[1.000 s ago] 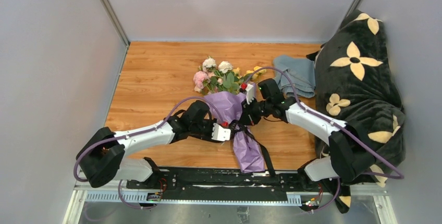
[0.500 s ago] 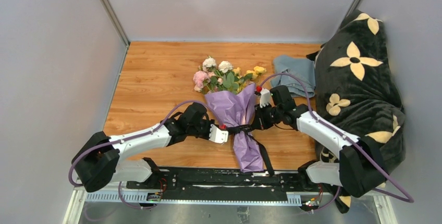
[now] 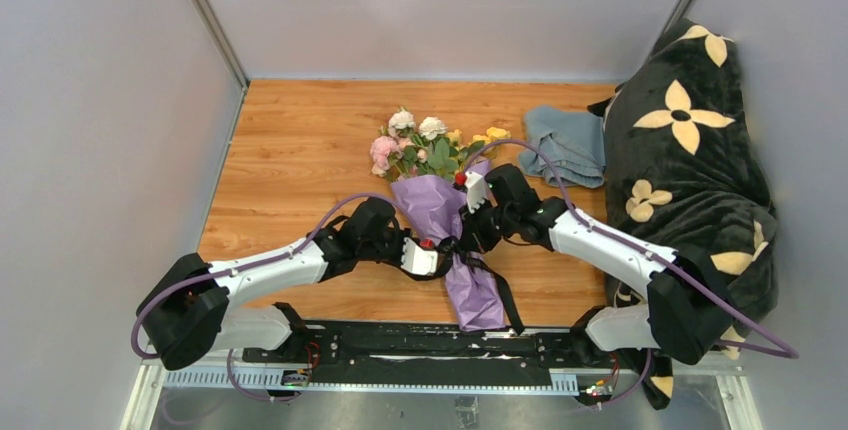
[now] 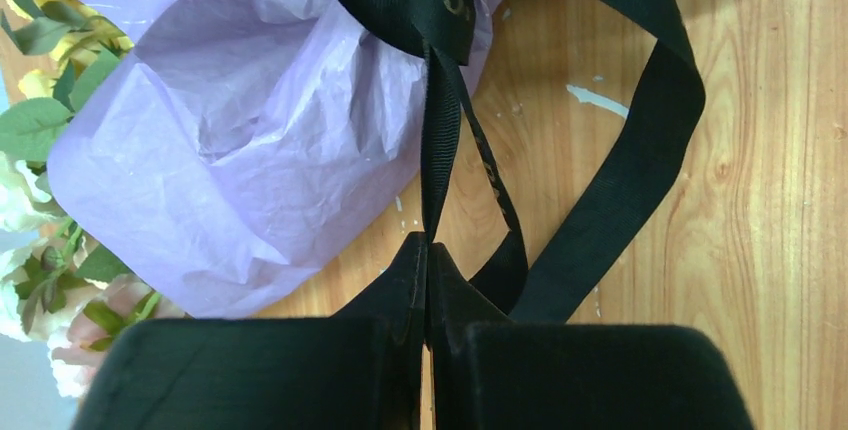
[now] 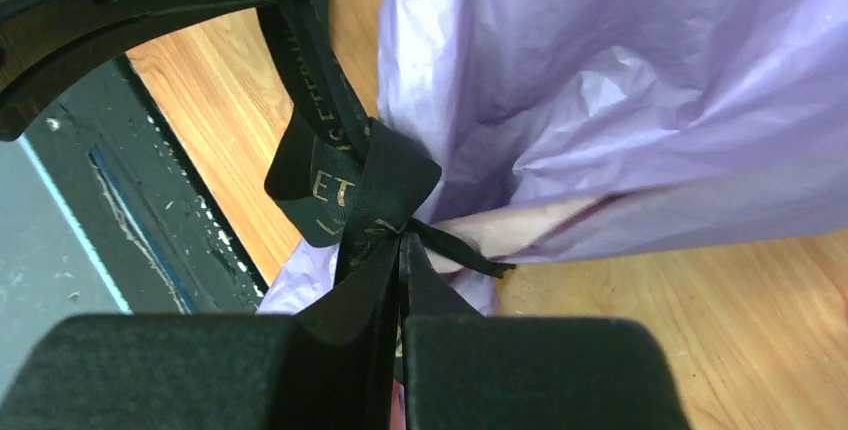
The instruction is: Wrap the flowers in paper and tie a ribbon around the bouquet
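Top external view: the bouquet (image 3: 445, 215) lies on the worktop (image 3: 300, 140), with the flowers (image 3: 425, 145) pointing away from the arms. The paper (image 3: 435, 200) cone narrows toward the near edge, and both arms meet at its waist.
Left pincer (image 4: 428, 250): clamped tight on one strand of the ribbon (image 4: 440, 140), which runs taut up to the knot.
Right pincer (image 5: 400, 245): fingers pressed together on the ribbon right at the knot, against the pinched paper.
Step in hand: probably cinching the knot.
Doing it well: draw the two strands apart evenly and low over the worktop, so the knot bites the waist without tearing the thin paper or dragging the bouquet sideways.
Left wrist only: a slack ribbon loop lies on the wood beside the taut strand.
Right wrist only: the paper's pale pink face peeks out at the pinch.
Top external only: a free ribbon tail trails toward the near edge.
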